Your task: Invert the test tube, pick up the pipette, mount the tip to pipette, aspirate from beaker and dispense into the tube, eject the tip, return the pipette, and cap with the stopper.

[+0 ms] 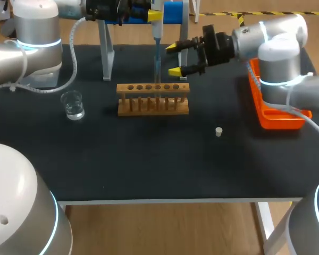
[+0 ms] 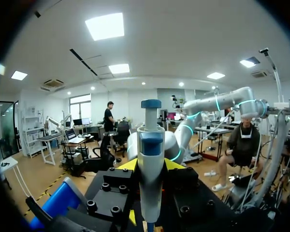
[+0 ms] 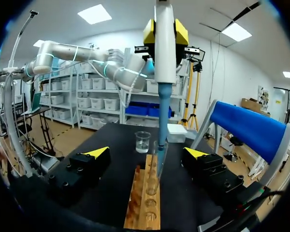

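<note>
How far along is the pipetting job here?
Done: the white pipette with its blue tip is gripped in the left end effector. In hand: the tip reaches into the glass test tube in the wooden rack, so dispensing seems underway; the right end effector stands open beside it. Left: ejecting the tip, returning the pipette, and capping; the small white stopper lies on the black table.

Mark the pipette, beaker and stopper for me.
pipette point(image 3: 165, 48), right wrist view, on its white body.
beaker point(image 1: 73, 106), head view, on its glass wall.
stopper point(image 1: 218, 132), head view, on its top.
</note>
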`<state>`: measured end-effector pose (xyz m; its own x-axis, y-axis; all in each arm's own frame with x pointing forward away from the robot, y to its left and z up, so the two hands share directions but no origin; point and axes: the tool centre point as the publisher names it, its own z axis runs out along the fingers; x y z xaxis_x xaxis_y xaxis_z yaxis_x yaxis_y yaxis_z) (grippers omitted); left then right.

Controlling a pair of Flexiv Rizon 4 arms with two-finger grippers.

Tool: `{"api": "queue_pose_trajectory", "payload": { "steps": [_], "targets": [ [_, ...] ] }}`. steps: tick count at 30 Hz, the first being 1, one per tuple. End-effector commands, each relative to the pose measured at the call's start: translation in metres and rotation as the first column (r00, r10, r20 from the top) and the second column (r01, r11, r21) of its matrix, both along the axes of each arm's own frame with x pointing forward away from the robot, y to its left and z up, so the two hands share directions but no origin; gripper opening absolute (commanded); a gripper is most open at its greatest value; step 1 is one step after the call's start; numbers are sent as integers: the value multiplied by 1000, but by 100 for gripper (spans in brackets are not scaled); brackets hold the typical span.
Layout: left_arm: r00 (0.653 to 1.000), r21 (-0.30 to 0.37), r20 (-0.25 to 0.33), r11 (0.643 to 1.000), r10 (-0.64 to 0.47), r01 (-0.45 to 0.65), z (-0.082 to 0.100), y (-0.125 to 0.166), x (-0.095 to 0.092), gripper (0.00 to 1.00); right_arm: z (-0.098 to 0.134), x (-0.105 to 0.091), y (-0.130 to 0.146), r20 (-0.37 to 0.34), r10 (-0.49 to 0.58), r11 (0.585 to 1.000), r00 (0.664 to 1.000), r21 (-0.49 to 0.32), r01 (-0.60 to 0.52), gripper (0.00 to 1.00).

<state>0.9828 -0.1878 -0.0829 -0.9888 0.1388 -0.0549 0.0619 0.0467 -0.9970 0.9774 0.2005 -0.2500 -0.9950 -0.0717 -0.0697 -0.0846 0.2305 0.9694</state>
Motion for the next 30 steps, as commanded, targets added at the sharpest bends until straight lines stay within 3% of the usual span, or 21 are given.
{"api": "queue_pose_trajectory", "payload": {
  "steps": [1,8,15,30],
  "targets": [
    [1000,3,-1,1000,-2,2,1,1,0,0,-9,11,12,-13,2,1000,1000,-19,-2,100],
    [1000,3,-1,1000,-2,2,1,1,0,0,-30,19,29,-19,-21,995,1000,-96,19,100],
    [1000,3,-1,1000,-2,2,1,1,0,0,-40,24,41,-23,-46,992,999,-118,43,100],
    [1000,3,-1,1000,-2,2,1,1,0,0,-56,31,51,42,-150,969,988,-194,155,100]
  ]
}}
